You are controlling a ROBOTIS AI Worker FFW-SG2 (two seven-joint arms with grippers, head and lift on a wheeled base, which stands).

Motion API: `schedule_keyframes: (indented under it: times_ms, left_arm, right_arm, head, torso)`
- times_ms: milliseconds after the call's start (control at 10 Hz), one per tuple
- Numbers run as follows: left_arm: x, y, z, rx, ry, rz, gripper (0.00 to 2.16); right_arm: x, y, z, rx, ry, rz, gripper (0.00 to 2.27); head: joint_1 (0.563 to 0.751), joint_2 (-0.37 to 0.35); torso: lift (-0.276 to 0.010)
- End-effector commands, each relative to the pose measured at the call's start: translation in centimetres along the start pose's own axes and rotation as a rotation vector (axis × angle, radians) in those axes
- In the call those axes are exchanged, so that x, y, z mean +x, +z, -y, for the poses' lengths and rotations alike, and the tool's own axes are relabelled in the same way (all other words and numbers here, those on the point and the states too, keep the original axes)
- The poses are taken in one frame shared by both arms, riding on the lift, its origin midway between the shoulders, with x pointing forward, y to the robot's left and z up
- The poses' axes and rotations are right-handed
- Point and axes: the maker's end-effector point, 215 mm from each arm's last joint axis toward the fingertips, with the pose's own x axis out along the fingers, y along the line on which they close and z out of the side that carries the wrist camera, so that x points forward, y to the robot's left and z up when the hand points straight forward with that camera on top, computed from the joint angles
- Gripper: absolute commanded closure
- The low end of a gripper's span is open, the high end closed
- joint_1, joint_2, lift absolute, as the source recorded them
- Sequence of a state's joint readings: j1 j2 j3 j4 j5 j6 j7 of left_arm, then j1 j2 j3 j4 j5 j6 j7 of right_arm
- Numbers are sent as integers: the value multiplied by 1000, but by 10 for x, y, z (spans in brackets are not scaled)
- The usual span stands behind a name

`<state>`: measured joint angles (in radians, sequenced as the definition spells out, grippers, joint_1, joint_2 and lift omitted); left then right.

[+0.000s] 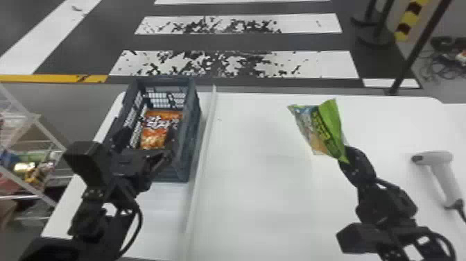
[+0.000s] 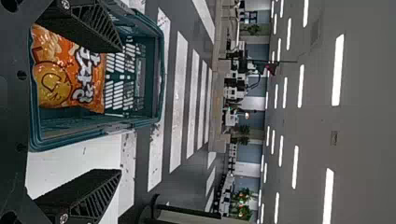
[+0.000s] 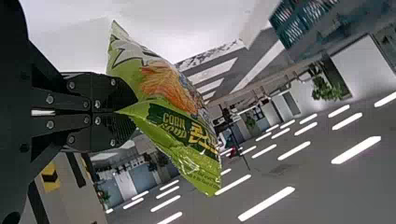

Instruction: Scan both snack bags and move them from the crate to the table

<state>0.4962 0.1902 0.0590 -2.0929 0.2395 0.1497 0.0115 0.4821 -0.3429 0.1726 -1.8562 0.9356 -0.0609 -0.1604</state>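
From above, the head view looked forward and down over the table (image 1: 256, 201), sharing the crate (image 1: 188, 139) at left with the left wrist view, close by and facing forward, and the green snack bag (image 1: 324, 132) with the right wrist view, which faced it up close.

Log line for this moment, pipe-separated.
right gripper: shut on green snack bag, over table | left gripper: open, at crate | orange snack bag: in crate | handheld scanner: on table

glossy green bag (image 3: 180, 140), plastic crate (image 1: 191, 139), smooth table (image 1: 263, 194)
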Motion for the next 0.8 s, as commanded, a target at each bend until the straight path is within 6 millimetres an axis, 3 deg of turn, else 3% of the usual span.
schedule_keyframes:
  times_ms: [0,100,200,300,400,500,700]
  left_arm:
    - [1,-2,0,-3,-1,-3,76]
    - [1,-3,0,-3,0,-4,76]
    - [1,-3,0,-3,0,-4,76]
    - [1,-3,0,-3,-1,-5,76]
    - [1,-3,0,-2,-2,-5,76]
    - [1,-3,0,-2,-3,-5,76]
    - [1,-3,-1,-3,-2,-6,76]
  right_arm:
    - [-6,-26,-41,-264,49,-34,2256]
    - [-10,-49,-56,-437,57,-77,2196]
    - [-17,-67,-61,-572,56,-115,1946]
    - [-21,-72,-64,-603,70,-132,1298]
    - [-25,-71,-64,-592,81,-123,286]
    - [-28,-66,-63,-521,124,-132,-2]
    - [-30,-17,-45,-106,267,-11,49]
  head:
    - [695,106]
    - [695,101]
    - [695,87]
    - [695,66]
    - [695,58]
    - [695,48]
    - [695,57]
  torso:
    - [-88]
    - [-88]
    - [-88]
    - [-88]
    - [-88]
    - [-88]
    - [-88]
